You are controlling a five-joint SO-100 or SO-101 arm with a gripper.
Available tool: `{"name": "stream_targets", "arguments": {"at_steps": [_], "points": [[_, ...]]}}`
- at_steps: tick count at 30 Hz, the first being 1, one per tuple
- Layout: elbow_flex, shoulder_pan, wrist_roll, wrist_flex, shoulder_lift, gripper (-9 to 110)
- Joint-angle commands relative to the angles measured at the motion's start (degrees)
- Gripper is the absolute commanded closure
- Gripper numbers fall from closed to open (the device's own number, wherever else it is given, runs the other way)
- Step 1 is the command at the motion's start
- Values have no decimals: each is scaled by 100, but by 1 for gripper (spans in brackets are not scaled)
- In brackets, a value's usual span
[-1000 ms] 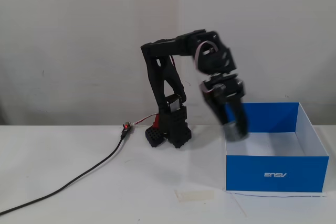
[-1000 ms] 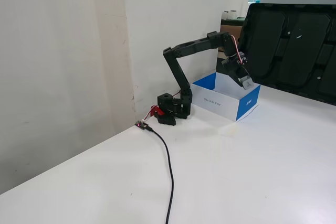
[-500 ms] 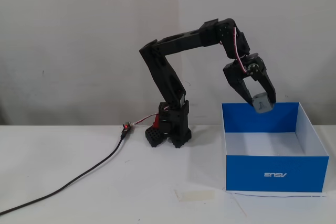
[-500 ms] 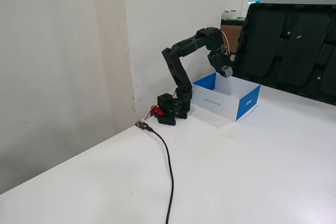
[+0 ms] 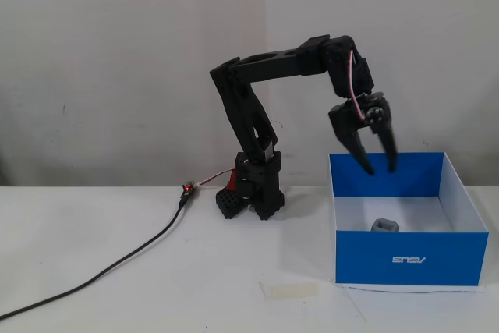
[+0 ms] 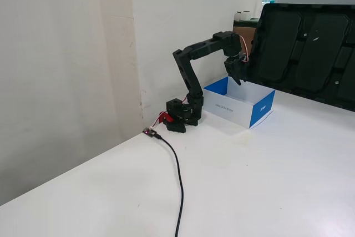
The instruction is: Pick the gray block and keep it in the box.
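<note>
Box (image 5: pixel 405 259) holds gray block (image 5: pixel 384 226); arm arched overhead, pincer (image 5: pixel 380 169) released, pointing down.

One fixed view faces the arm (image 5: pixel 265 115) frontally, close; another stands farther off, obliquely (both share the box (image 5: pixel 405 259)).

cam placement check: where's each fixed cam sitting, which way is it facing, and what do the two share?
A fixed view: table height, front-on toward the wall; whole arm shows, open gripper above the box, the gray block inside.
Another fixed view: higher, off to one side, looking along the table; whole arm, gripper over the box, block hidden.
Shared: arm, box, cable.
</note>
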Motion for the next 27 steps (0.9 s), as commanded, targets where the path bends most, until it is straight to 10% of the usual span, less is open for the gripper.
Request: {"name": "stream_targets", "arguments": {"at_steps": [1, 27], "points": [[-343, 896, -483, 167, 659, 100], [3595, 6680, -448, -2549, 3164, 101]]}}
